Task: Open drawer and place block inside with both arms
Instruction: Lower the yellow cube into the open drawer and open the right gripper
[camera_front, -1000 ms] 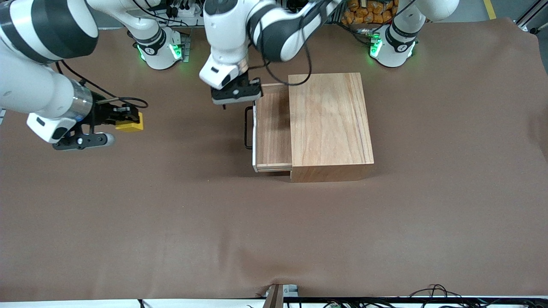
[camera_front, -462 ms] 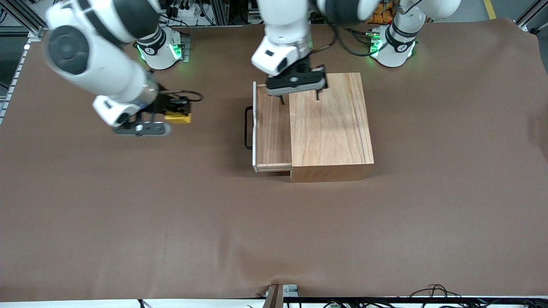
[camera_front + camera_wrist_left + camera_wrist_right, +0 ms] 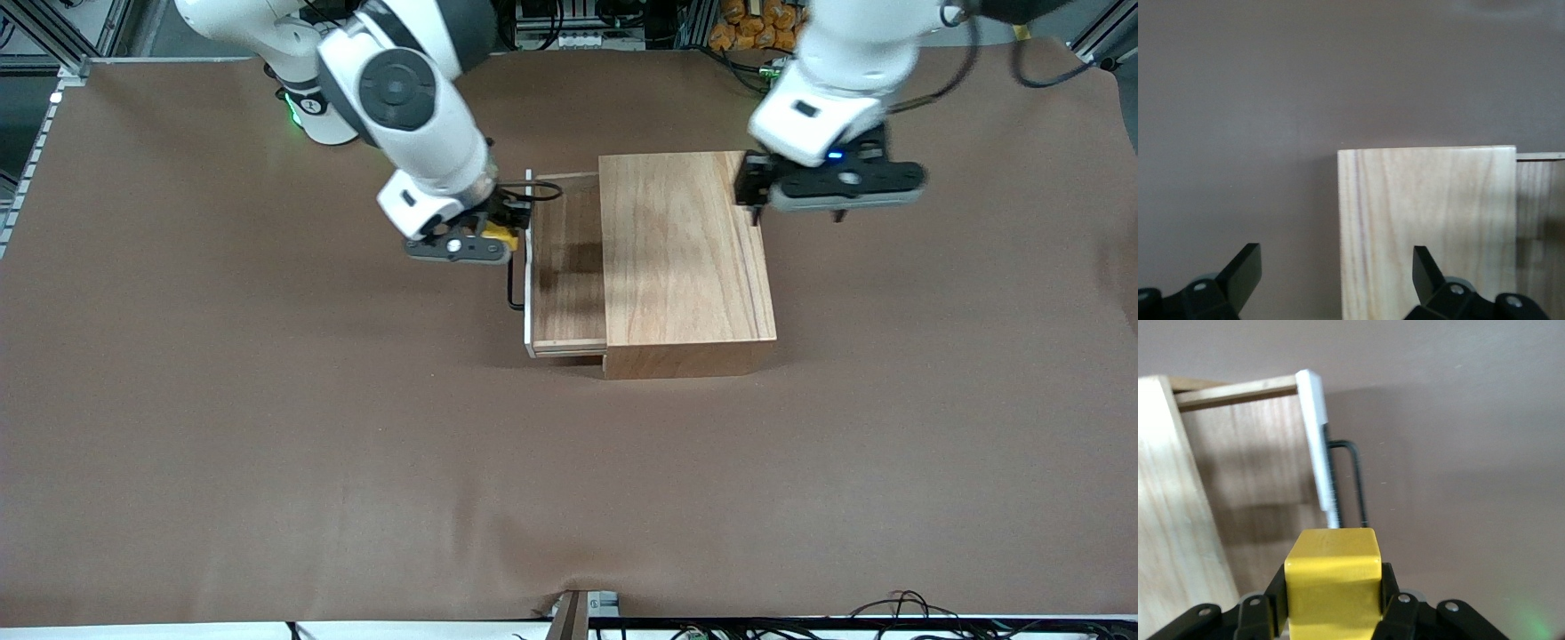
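Drawer (image 3: pixel 569 267) stands pulled open. Right gripper (image 3: pixel 480 240) grips the block (image 3: pixel 1331 577), seemingly above the handle (image 3: pixel 1353 480), not yet inside. Left gripper (image 3: pixel 796 191) hangs wide apart over the box (image 3: pixel 680 249) edge.

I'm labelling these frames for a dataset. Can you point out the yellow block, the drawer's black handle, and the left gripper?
yellow block (image 3: pixel 1332 568): right wrist view, its front face, between the right gripper's fingers.
drawer's black handle (image 3: pixel 1355 480): right wrist view, the wire's long bar.
left gripper (image 3: pixel 794 211): front view, midway between its open fingertips.
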Tool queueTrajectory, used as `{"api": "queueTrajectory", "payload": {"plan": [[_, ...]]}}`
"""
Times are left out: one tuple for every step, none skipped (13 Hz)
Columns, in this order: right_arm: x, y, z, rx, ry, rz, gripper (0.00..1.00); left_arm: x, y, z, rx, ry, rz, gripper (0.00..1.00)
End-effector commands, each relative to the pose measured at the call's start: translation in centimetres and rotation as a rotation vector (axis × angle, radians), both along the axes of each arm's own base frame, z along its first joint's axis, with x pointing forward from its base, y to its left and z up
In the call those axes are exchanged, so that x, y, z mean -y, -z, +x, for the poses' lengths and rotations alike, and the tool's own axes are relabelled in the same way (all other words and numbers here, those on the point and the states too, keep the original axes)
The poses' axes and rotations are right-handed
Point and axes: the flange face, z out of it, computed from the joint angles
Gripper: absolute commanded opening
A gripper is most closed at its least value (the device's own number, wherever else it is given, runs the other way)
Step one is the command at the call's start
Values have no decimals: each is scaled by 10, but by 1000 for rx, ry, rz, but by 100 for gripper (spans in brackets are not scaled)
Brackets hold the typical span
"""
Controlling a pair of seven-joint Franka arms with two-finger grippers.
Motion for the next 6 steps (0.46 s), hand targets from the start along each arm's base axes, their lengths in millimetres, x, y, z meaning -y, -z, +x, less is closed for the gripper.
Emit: {"api": "queueTrajectory", "payload": {"plan": [[-33,24,-9,56,36,-42,3,-58,-3,4,-28,24,-22,100],[-46,34,-13,79,51,-53,3,-80,-2,10,-46,44,-12,100],[-55,44,-15,90,54,-51,3,-98,-2,13,-67,49,-5,100],[-61,50,-15,103,50,-42,3,-113,-4,13,-74,30,-5,100],[-64,59,-13,113,42,-38,4,-129,-5,14,-85,-1,-23,100],[-69,67,-10,127,42,-24,4,-145,-5,15,-99,-34,-48,100]]}}
